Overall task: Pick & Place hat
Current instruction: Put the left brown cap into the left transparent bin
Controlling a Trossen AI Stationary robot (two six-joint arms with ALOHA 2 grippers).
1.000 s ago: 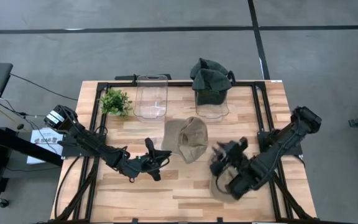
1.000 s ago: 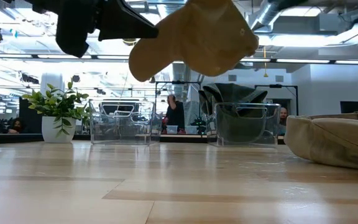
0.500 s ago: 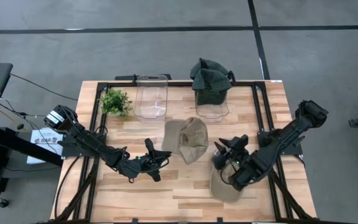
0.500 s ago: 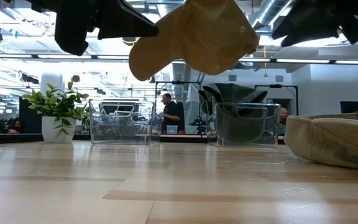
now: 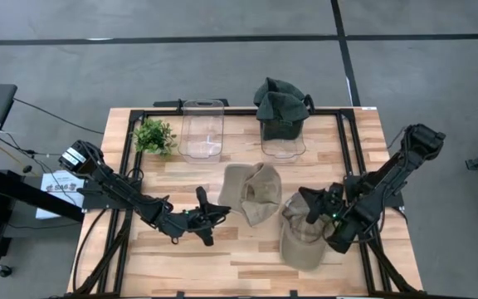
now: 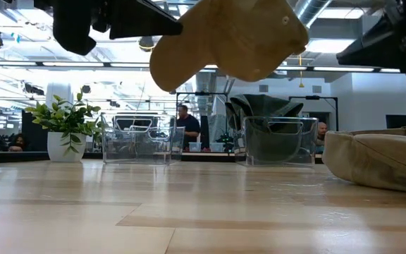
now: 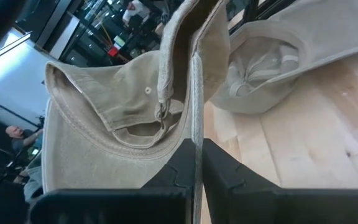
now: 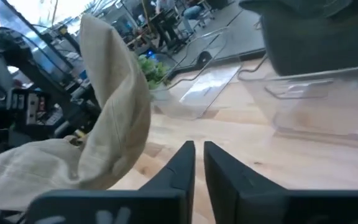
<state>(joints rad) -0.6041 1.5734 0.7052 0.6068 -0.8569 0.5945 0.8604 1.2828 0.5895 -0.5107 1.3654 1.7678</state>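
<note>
My left gripper [image 7: 195, 163] fingers clench the tan hat [image 5: 251, 189] brim — hat hangs ahead. Right gripper [image 8: 196, 163] fingers nearly closed — empty, beside it.

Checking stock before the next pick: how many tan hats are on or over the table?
2. One tan hat hangs mid-table, pinched by the left gripper; the other tan hat lies by the front right edge. The dark-filled bin may hide more.

Even, bright overhead light falls on the bench [image 5: 247, 257] with only soft shadows. In the low view, ceiling strip lights glare white and the near boards blur. The right wrist view is soft, with washed-out brightness in the room behind
</note>
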